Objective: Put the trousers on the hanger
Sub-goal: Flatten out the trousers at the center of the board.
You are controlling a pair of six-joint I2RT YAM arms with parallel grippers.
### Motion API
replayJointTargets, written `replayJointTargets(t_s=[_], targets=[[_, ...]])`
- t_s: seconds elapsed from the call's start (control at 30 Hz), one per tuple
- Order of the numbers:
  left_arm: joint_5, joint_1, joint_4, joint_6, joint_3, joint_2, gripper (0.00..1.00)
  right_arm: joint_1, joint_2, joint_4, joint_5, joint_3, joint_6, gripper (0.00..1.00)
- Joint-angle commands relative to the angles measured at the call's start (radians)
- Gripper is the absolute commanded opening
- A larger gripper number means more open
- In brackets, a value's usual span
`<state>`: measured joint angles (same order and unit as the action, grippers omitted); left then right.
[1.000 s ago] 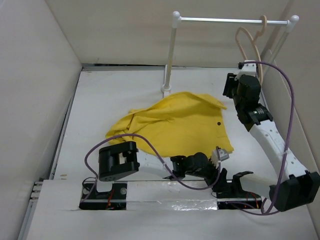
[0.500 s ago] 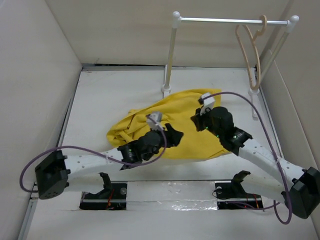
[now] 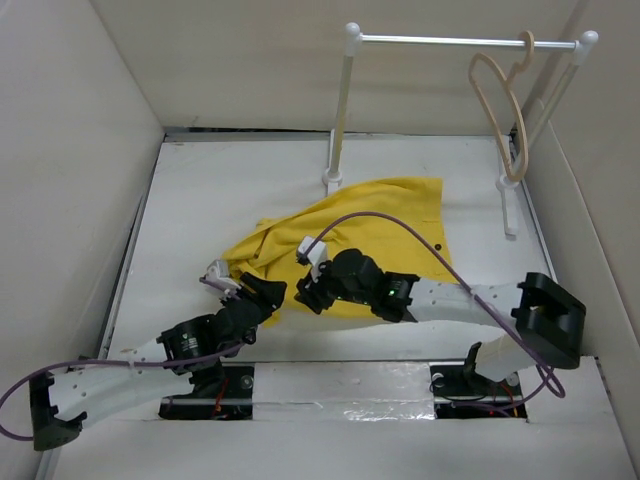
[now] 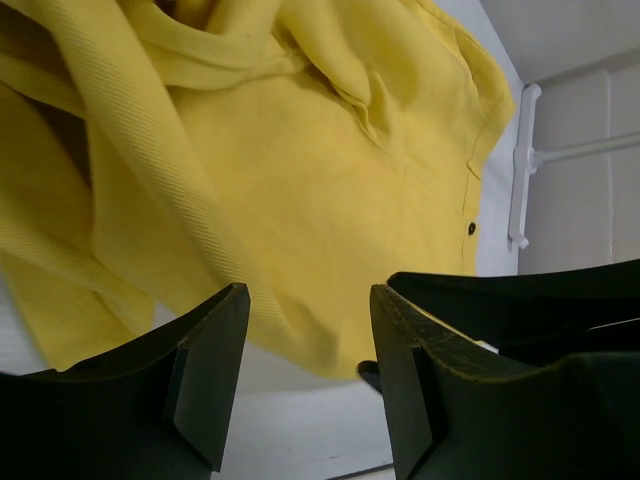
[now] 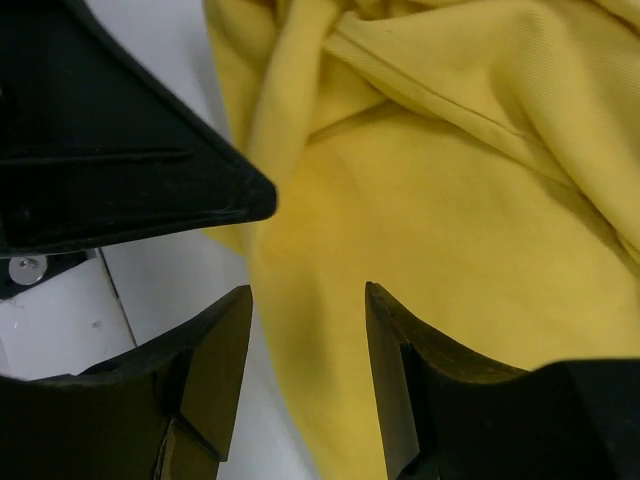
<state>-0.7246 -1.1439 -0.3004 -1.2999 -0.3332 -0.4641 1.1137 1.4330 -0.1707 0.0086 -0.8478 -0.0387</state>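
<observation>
The yellow trousers lie crumpled on the white table, between the arms and the rack. The pale beige hanger hangs by its hook on the rack bar at the back right, empty. My left gripper is open at the trousers' near-left edge; in the left wrist view the fabric hem lies just beyond the jaws. My right gripper is open right beside it, low over the same near edge; in the right wrist view yellow fabric lies between and beyond the jaws. Neither holds anything.
A white-posted rack with a metal bar stands at the back. Its foot shows in the left wrist view. Beige walls enclose the table on the left, back and right. The two grippers are very close together.
The left gripper moved left from the near-right corner of the trousers to their near-left edge. The right gripper swung down and left from the trousers' right part to the same near edge.
</observation>
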Motion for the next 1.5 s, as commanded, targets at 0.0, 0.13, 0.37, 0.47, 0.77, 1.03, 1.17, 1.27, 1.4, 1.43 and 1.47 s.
replayJointTargets(t_s=[0.0, 0.13, 0.37, 0.47, 0.77, 1.03, 1.17, 1.27, 1.4, 1.43, 1.47], targets=[[-0.131, -0.004, -0.190, -0.101, -0.049, 0.054, 0.49, 0.029, 0.081, -0.130, -0.051, -0.063, 0.014, 0.55], [-0.179, -0.004, -0.305, -0.157, -0.081, 0.056, 0.52, 0.029, 0.174, -0.168, -0.059, -0.092, -0.001, 0.60], [-0.164, -0.004, -0.371, -0.202, -0.083, 0.065, 0.54, 0.029, 0.222, -0.101, 0.082, -0.111, -0.009, 0.00], [-0.139, -0.004, -0.372, -0.200, -0.079, 0.081, 0.59, -0.046, 0.149, -0.056, 0.143, -0.045, -0.032, 0.00], [-0.073, -0.004, -0.303, -0.122, -0.082, -0.043, 0.59, -0.239, -0.089, -0.047, 0.071, 0.202, -0.081, 0.00], [-0.036, -0.075, -0.265, -0.131, -0.187, -0.474, 0.55, -0.259, -0.120, -0.047, 0.036, 0.207, -0.073, 0.00], [-0.050, -0.172, -0.356, -0.268, -0.204, -0.530, 0.53, -0.278, -0.123, -0.065, 0.018, 0.223, -0.075, 0.00], [-0.009, -0.183, -0.362, -0.300, -0.184, -0.522, 0.54, -0.278, -0.120, -0.073, 0.004, 0.223, -0.073, 0.00], [-0.028, -0.183, -0.375, -0.361, -0.149, -0.480, 0.58, -0.278, -0.135, -0.078, -0.001, 0.228, -0.075, 0.00], [-0.051, -0.183, -0.368, -0.372, -0.132, -0.472, 0.58, -0.278, -0.141, -0.084, -0.001, 0.231, -0.076, 0.00], [-0.103, -0.171, -0.347, -0.383, -0.118, -0.456, 0.59, -0.278, -0.147, -0.085, -0.030, 0.233, -0.078, 0.00]])
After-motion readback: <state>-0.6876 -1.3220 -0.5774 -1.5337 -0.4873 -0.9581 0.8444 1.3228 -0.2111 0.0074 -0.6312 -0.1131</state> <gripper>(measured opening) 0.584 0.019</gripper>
